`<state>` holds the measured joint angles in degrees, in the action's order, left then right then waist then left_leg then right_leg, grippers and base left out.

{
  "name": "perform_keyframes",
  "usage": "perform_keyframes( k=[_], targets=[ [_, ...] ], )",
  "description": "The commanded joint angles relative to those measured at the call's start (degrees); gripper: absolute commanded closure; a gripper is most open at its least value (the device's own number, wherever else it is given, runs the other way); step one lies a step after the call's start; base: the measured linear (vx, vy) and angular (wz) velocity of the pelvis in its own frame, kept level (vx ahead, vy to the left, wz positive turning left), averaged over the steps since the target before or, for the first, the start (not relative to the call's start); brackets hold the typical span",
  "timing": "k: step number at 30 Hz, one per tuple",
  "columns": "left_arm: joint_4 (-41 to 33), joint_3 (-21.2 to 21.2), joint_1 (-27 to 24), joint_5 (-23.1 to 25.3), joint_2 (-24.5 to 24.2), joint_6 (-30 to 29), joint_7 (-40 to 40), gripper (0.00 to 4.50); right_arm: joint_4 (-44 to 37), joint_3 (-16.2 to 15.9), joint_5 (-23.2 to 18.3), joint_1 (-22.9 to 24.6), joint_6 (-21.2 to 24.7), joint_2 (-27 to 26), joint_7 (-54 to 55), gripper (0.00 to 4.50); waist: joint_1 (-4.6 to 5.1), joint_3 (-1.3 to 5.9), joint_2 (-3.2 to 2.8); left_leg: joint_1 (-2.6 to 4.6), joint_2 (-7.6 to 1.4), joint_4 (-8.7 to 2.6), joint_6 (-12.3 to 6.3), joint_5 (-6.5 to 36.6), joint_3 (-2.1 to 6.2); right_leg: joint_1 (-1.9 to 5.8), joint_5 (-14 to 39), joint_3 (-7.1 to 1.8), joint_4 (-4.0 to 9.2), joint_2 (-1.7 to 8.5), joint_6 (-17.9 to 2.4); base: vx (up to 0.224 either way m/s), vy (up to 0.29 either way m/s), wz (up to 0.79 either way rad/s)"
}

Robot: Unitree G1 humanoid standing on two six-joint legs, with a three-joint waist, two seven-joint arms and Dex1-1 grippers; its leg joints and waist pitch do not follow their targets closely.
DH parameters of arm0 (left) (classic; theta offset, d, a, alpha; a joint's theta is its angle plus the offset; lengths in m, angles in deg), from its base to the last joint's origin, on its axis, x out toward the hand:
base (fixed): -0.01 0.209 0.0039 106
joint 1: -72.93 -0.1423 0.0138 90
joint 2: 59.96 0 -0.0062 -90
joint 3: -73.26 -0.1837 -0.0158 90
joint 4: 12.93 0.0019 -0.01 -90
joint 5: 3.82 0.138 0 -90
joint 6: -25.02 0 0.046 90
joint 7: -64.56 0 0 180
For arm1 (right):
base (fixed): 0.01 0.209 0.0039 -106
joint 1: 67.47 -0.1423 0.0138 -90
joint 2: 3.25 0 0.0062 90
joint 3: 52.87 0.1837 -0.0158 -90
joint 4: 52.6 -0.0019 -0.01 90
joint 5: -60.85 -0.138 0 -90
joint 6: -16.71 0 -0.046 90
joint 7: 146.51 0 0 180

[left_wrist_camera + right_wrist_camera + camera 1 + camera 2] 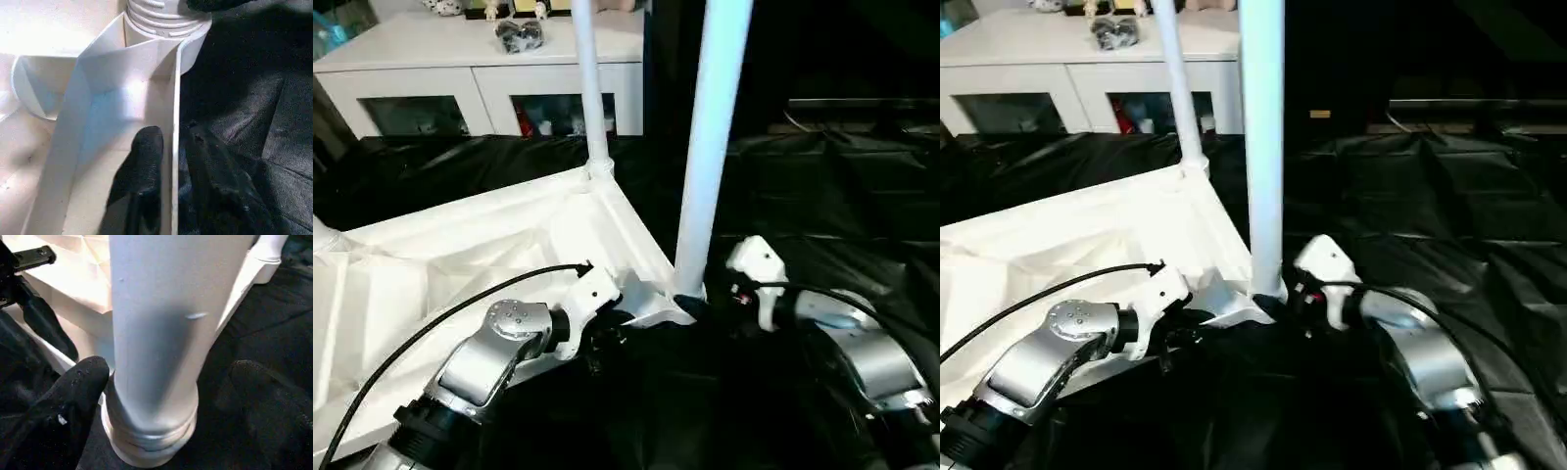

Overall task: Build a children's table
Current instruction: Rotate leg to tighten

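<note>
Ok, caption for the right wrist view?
Right pincer open, its black fingers flanking the base of a white tapered tube leg standing in the white plastic tabletop's corner socket.

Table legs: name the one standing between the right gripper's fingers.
The near leg, seated in the tabletop's nearest corner socket; the right gripper brackets its base. The far leg stands toward the cabinet.

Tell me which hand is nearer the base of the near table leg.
Right. The right hand straddles the near leg at its base; the left hand pinches the tabletop rim beside that corner.
</note>
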<state>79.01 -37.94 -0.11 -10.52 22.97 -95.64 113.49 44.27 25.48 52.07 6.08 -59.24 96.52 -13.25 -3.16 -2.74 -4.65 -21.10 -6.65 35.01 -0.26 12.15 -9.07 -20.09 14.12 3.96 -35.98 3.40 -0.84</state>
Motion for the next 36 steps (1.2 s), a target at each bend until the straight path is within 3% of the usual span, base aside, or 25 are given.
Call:
perform_keyframes(
  k=[1, 5, 7, 10, 15, 21, 27, 31, 33, 36],
  targets=[
    [0.89, -0.38, -1.25, 0.11, -1.34, -2.3, 0.78, 3.92, 1.12, -0.69, 0.88, -0.77, -1.02, -0.22, -0.89, 0.0, -0.17, 2.67, 1.19, 0.0, -6.78, -4.52, -4.98, 8.43, 2.91, 1.69, 6.47, -4.02, 4.71, 6.91, -14.64, 0.0, 0.0, 0.0],
    [0.5, -0.66, -1.32, -0.06, -1.53, -2.5, 1.43, 4.38, 2.9, -0.97, 1.16, -1.55, -1.47, -0.73, -1.29, 0.0, -0.16, 2.86, 1.21, -0.08, -6.7, -4.28, -6.23, 6.38, 2.84, 1.82, 1.66, -3.93, 4.32, 6.89, -15.71, 0.0, 0.0, 0.0],
    [0.62, -0.55, -1.26, -0.07, -1.33, -2.51, 1.14, 4.49, 3.89, -1.2, 1.22, -2.04, -1.64, -0.98, -1.61, 0.3, -0.18, 2.77, 1.27, -0.08, -6.71, -4.3, -6.55, 6.53, 2.85, 1.8, 2.34, -3.88, 4.41, 6.85, -15.67, 0.0, 0.0, 0.0],
    [0.97, -0.65, -1.03, 0.01, -1.21, -2.17, 1.11, 4.5, 5.75, -1.63, 1.53, -3.03, -2.24, -1.58, -1.67, 0.49, -0.15, 2.68, 1.18, 0.02, -6.81, -4.41, -5.84, 8.02, 2.83, 1.71, 5.02, -3.93, 4.66, 6.86, -15.49, 0.0, 0.0, 0.0],
    [0.9, -0.83, -1.03, 0.06, -1.3, -2.1, 1.35, 4.5, 7.52, -2.13, 1.89, -4.0, -2.88, -2.27, -2.14, 1.0, -0.11, 2.79, 1.25, 0.03, -6.79, -4.4, -5.76, 7.46, 2.82, 1.72, 3.44, -3.94, 4.41, 6.89, -15.79, 0.0, 0.0, 0.0],
    [0.78, -0.89, -1.05, 0.05, -2.06, -1.78, 2.32, 4.5, 10.41, -2.49, 2.24, -5.54, -3.98, -3.13, -2.71, 1.51, -0.06, 2.61, 1.49, -0.01, -6.9, -4.6, -5.53, 8.23, 2.87, 1.67, 5.26, -3.96, 4.53, 6.84, -15.51, 0.0, 0.0, 0.0],
    [1.5, -1.13, -0.92, 0.55, -2.35, -1.01, 2.46, 4.5, 12.52, -2.64, 2.66, -6.14, -5.16, -3.84, -2.71, 1.72, 0.14, 2.52, 1.5, -0.06, -6.79, -4.66, -5.03, 9.25, 2.84, 1.7, 6.46, -4.02, 4.69, 6.96, -15.59, 0.0, 0.0, 0.0],
    [3.38, -0.42, 0.11, 1.4, -0.12, -0.51, -0.82, 4.5, 14.05, -1.58, 2.91, -5.9, -5.16, -5.71, 0.45, 1.76, 0.27, 2.38, 1.41, 0.1, -6.88, -4.83, -4.38, 10.48, 2.9, 1.57, 8.33, -4.04, 4.87, 6.89, -15.33, 0.0, 0.0, 0.0],
    [4.13, -0.19, 0.6, 1.73, 0.72, -0.44, -2.05, 4.5, 14.65, -1.22, 3.06, -5.9, -5.07, -6.38, 1.84, 1.76, 0.33, 2.28, 1.37, 0.29, -6.85, -4.95, -3.16, 12.14, 2.85, 1.4, 10.73, -4.18, 5.17, 6.96, -15.04, 0.0, 0.0, 0.0],
    [12.2, 1.61, 6.05, 3.75, 10.45, 0.36, -13.69, 4.5, 19.03, 0.62, 6.11, -5.84, -0.24, -14.2, 18.46, 1.76, 0.66, 2.19, 1.26, 0.54, -6.69, -5.16, -1.82, 12.04, 2.73, 0.95, 10.98, -4.35, 5.4, 6.68, -14.66, 0.0, 0.0, 0.0]
  ],
)
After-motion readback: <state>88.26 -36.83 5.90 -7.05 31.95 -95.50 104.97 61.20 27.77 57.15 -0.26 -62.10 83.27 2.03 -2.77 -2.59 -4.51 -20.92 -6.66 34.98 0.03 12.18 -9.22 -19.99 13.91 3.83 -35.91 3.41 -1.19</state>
